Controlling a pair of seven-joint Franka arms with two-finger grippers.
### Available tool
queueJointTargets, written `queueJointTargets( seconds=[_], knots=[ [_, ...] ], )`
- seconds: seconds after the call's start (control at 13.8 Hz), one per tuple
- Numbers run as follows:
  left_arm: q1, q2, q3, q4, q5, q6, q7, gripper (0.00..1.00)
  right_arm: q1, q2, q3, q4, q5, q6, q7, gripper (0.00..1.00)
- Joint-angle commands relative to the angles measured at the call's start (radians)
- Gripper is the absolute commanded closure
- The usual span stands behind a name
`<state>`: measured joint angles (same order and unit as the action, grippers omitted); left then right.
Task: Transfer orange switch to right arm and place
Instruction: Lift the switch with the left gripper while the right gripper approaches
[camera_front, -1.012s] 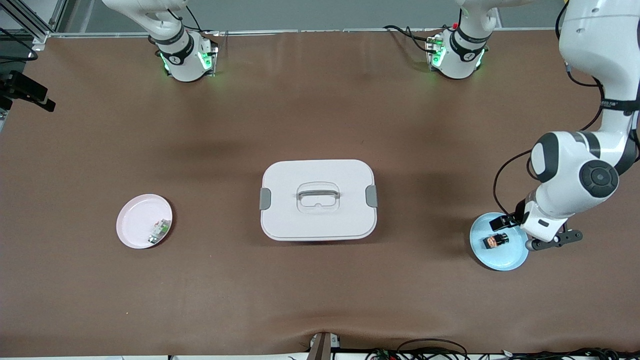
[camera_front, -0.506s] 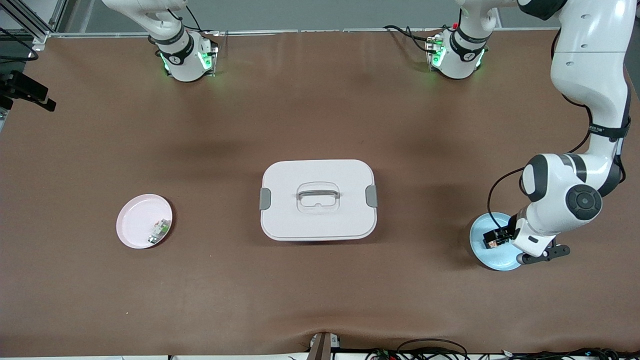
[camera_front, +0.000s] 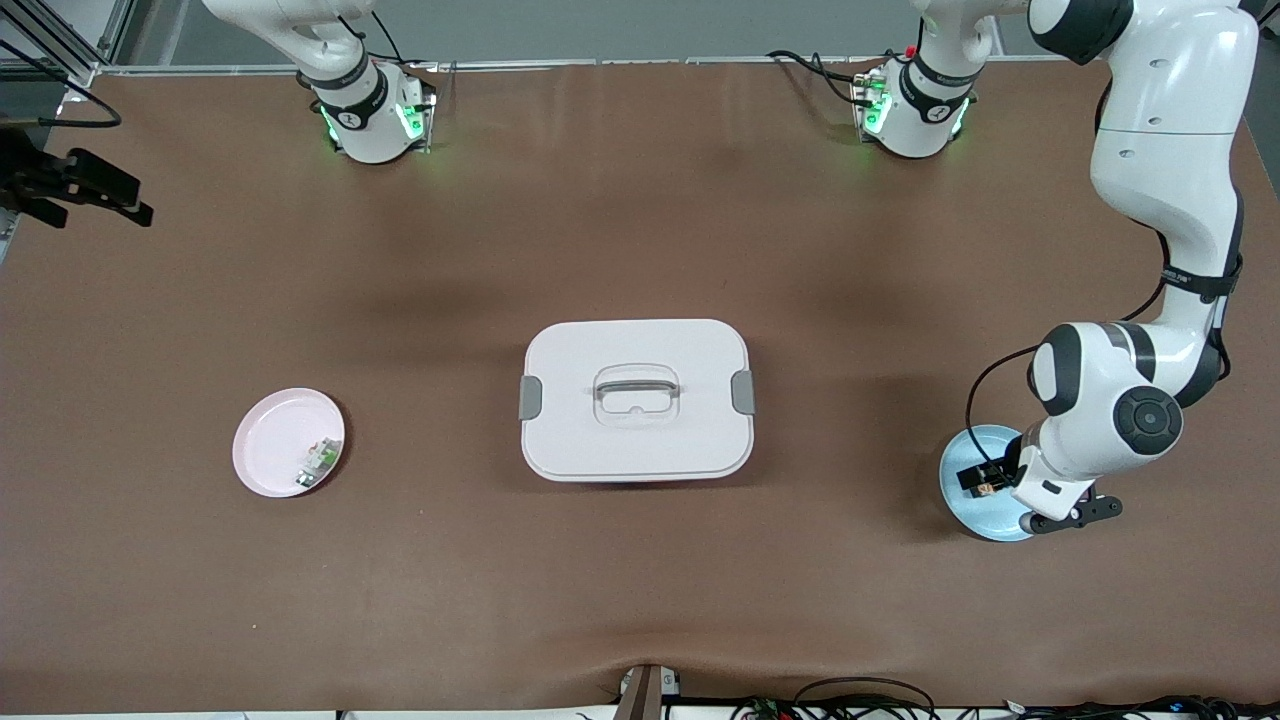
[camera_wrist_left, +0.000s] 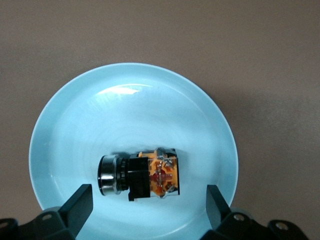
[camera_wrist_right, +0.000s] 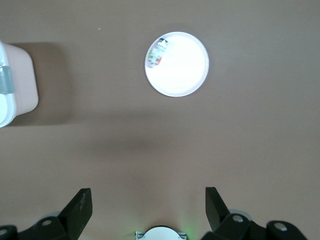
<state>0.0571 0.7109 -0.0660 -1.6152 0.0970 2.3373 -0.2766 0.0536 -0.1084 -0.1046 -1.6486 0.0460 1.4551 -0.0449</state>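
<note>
The left gripper (camera_wrist_left: 145, 212), wide open, hangs over the orange switch (camera_wrist_left: 140, 174) on the blue plate (camera_wrist_left: 65, 130), low in the wrist picture. It looks ready to drop down and pinch it. The right gripper (camera_wrist_right: 145, 212), open too, is moving in high over the desk (camera_wrist_right: 160, 150).

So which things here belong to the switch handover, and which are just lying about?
Job:
- tiny black-and-orange switch on the round pale-blue plate
- left pincer, open over it
- right pincer, open, moving in

Lying about:
- white lidded box
- pink plate
</note>
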Motion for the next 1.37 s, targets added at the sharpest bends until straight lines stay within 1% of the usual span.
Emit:
queueJointTargets(
  seconds=[0.0, 0.22, 0.43, 0.58, 0.72, 0.87, 1.01, 1.08, 1.23, 1.3],
  knots=[
    [0.001, 0.025, 0.002, 0.04, 0.052, 0.007, 0.0, 0.0, 0.008, 0.016, -0.003, -0.008, 0.066, 0.005, 0.016, 0.0],
    [0.006, 0.035, 0.002, 0.04, 0.081, 0.014, 0.002, 0.0, 0.028, 0.041, -0.003, -0.017, 0.081, 0.031, 0.019, 0.0],
    [0.006, 0.056, 0.002, 0.05, 0.081, 0.034, 0.002, 0.0, 0.041, 0.036, -0.003, -0.091, 0.109, 0.097, 0.02, 0.0],
    [0.007, 0.061, 0.002, 0.052, 0.081, 0.036, 0.002, 0.0, 0.041, 0.036, -0.003, -0.117, 0.15, 0.119, 0.023, 0.0],
    [0.007, 0.064, 0.002, 0.052, 0.079, 0.036, 0.002, 0.0, 0.052, 0.036, -0.003, -0.152, 0.169, 0.157, 0.03, 0.0],
    [0.009, 0.068, 0.002, 0.052, 0.081, 0.036, 0.002, 0.0, 0.087, 0.036, -0.001, -0.187, 0.17, 0.203, 0.049, 0.0],
    [0.012, 0.067, 0.002, 0.052, 0.081, 0.037, 0.002, 0.0, 0.144, 0.041, -0.001, -0.195, 0.172, 0.218, 0.141, 0.0],
    [0.013, 0.067, 0.0, 0.052, 0.079, 0.037, 0.002, 0.04, 0.178, 0.047, -0.001, -0.198, 0.172, 0.241, 0.193, 0.0],
    [0.018, 0.067, 0.0, 0.051, 0.078, 0.036, 0.002, 0.18, 0.238, 0.065, -0.001, -0.2, 0.172, 0.281, 0.273, 0.0],
    [0.02, 0.065, 0.0, 0.049, 0.078, 0.036, 0.002, 0.3, 0.259, 0.075, -0.001, -0.2, 0.173, 0.304, 0.289, 0.0]
  ],
)
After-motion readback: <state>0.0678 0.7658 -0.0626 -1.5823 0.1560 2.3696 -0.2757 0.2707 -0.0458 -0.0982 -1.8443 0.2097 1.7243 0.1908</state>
